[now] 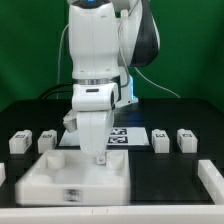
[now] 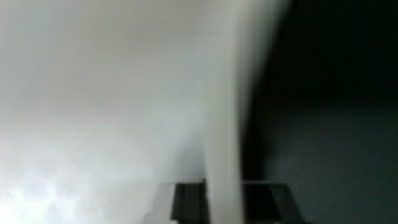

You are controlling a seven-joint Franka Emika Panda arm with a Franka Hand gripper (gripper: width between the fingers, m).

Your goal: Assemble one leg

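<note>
While the hand (image 1: 97,152) overhangs the tray (image 1: 45,180), boxy white legs (image 1: 21,142) flank it.

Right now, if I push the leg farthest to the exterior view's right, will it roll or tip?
Probably neither: the leg looks blocky and flat-faced, so it should slide. It sits low on the table, so tipping seems unlikely. Looks like hard white plastic, likely stiff and light.

Robotics lab — a staged test rig.
White arm (image 1: 100,40) over a black bench (image 1: 20,115), green backdrop (image 1: 30,40) behind — printed tags on the marker board (image 1: 120,134).
</note>
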